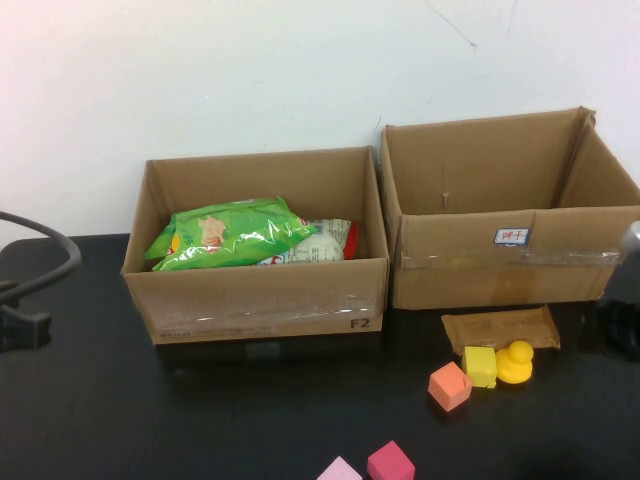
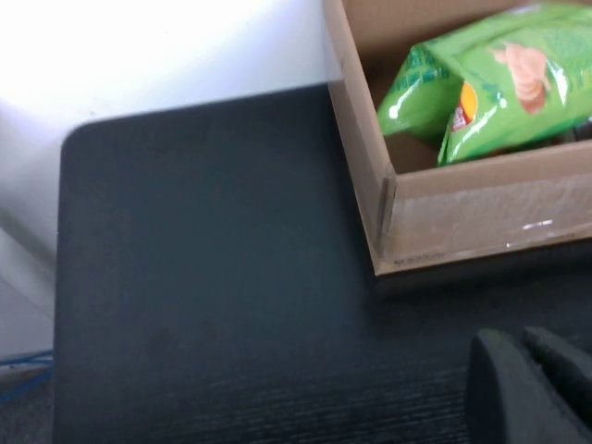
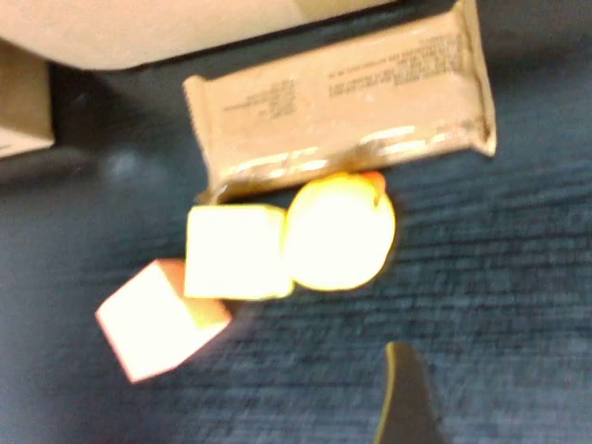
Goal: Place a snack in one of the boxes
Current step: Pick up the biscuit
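Right gripper [image 3: 402, 407] open, empty. Brown snack [image 3: 342, 97] flat on table just ahead of it, beyond yellow toys [image 3: 338, 231], long axis crosswise. Right arm nearer. Left gripper [image 2: 532, 388] shut, parked by left box [image 2: 462, 208].

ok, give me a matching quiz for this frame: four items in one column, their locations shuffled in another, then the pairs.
Items:
1. green snack bag
2. brown packet
3. yellow duck
4. pink cube

Locations:
A. near table edge, ahead of the left box
B. inside the left box
C. flat on the table, in front of the right box
D. beside the yellow cube

Pairs: 1-B, 2-C, 3-D, 4-A
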Robot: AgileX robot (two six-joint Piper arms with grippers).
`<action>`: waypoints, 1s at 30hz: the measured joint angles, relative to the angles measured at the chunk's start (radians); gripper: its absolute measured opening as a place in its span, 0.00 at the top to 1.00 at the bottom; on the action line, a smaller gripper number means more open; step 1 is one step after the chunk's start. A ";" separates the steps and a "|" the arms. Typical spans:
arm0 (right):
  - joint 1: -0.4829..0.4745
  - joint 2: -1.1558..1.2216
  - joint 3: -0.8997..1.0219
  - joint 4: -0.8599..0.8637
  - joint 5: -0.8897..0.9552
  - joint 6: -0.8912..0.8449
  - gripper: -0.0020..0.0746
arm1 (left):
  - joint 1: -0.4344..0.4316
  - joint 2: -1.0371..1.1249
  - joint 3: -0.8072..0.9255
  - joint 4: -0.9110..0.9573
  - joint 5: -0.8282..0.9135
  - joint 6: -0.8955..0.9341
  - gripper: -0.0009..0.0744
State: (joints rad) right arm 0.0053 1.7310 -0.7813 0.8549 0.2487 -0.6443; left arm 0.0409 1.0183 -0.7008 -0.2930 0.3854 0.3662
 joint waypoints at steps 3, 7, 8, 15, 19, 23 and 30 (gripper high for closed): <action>0.000 0.086 -0.059 0.007 -0.031 -0.026 0.44 | 0.000 0.000 0.008 -0.004 -0.015 0.002 0.99; 0.011 0.167 -0.125 0.009 -0.068 -0.118 0.44 | 0.000 0.000 0.008 -0.004 -0.032 0.002 0.99; 0.015 0.185 -0.143 0.011 -0.068 -0.143 0.44 | 0.000 0.000 0.008 -0.004 -0.035 0.002 0.99; 0.090 0.299 -0.281 0.017 -0.057 -0.326 0.44 | 0.000 0.000 0.009 -0.044 -0.049 0.002 0.99; 0.109 0.372 -0.351 0.022 -0.048 -0.366 0.44 | 0.000 0.000 0.011 -0.053 -0.057 0.002 0.99; 0.110 0.424 -0.400 0.061 -0.053 -0.368 0.44 | 0.000 0.000 0.023 -0.055 -0.065 0.002 0.99; 0.110 0.452 -0.415 0.129 -0.070 -0.372 0.54 | 0.000 0.017 0.029 -0.062 -0.082 0.009 0.99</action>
State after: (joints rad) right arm 0.1150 2.1830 -1.1963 0.9842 0.1789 -1.0167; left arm 0.0409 1.0351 -0.6721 -0.3550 0.3035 0.3749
